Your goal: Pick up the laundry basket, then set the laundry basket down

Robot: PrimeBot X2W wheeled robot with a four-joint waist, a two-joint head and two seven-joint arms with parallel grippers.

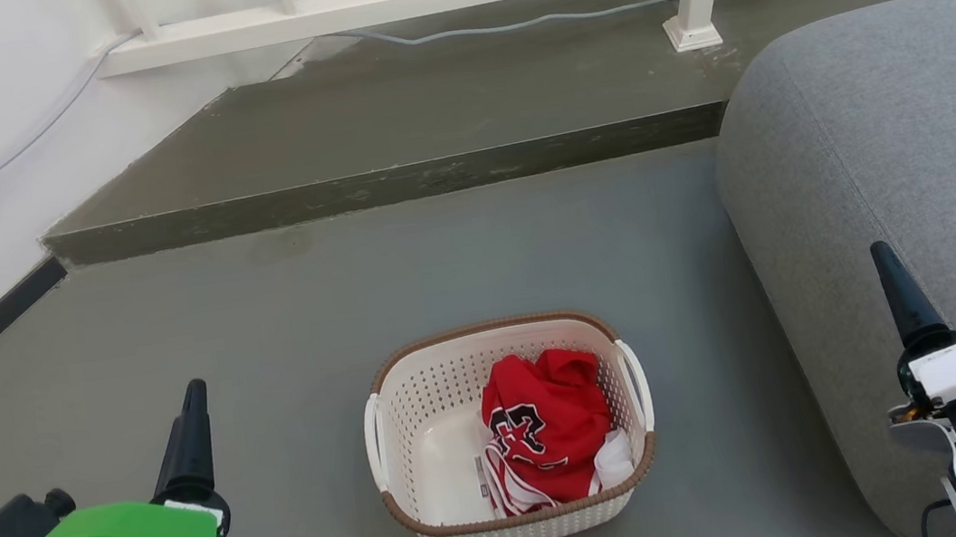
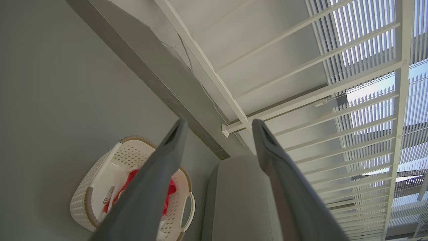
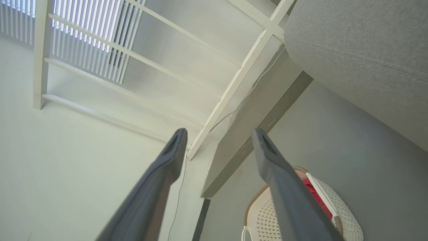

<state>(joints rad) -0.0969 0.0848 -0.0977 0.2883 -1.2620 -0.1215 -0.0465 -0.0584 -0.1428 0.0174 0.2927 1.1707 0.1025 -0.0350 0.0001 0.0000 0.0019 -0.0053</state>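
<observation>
The laundry basket [image 1: 455, 381] with red shirt [image 1: 547, 424] sits on floor [image 1: 267, 331] at six o'clock; left gripper [image 1: 194, 404] at eight and right gripper [image 1: 886, 264] at four hover, fingers apart, seemingly poised for its handles.

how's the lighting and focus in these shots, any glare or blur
Head view: soft, even daylight, basket sharp, barely any shadow. Left wrist view: blinds glare bright, left hand close and blurry. Right wrist view: blinds glare top left, right hand blurry too.
</observation>
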